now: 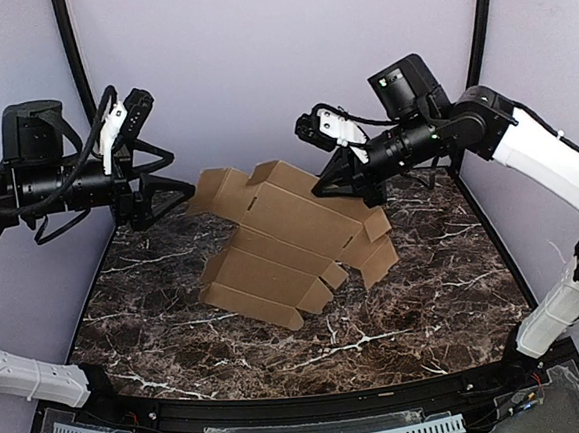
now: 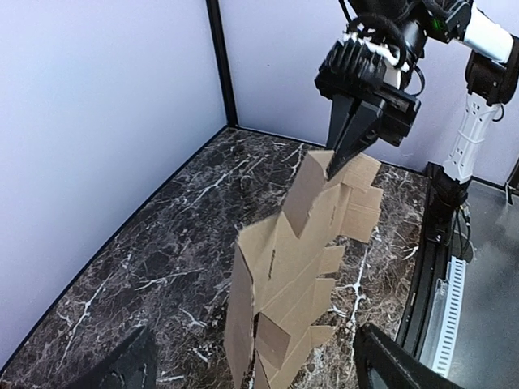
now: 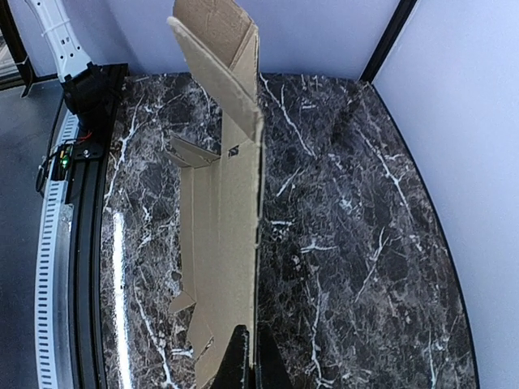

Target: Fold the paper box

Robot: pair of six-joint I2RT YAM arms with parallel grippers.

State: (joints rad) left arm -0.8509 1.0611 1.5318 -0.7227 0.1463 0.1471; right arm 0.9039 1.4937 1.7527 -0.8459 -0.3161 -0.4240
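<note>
Over the dark marbled counter [image 1: 426,296], a plain brown die-cut cardboard box [image 1: 282,242] tilts mid-frame, partly folded with its flaps splayed. The right gripper [image 1: 321,188] is clamped on its upper edge. The left gripper [image 1: 183,195], at middle left, gapes empty.

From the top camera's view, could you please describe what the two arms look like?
Both the left arm and right arm have black cylindrical joints, white link shells and a white wrist bracket, with loose black cables looping over the wrists. Their jaws are black and tapered.
</note>
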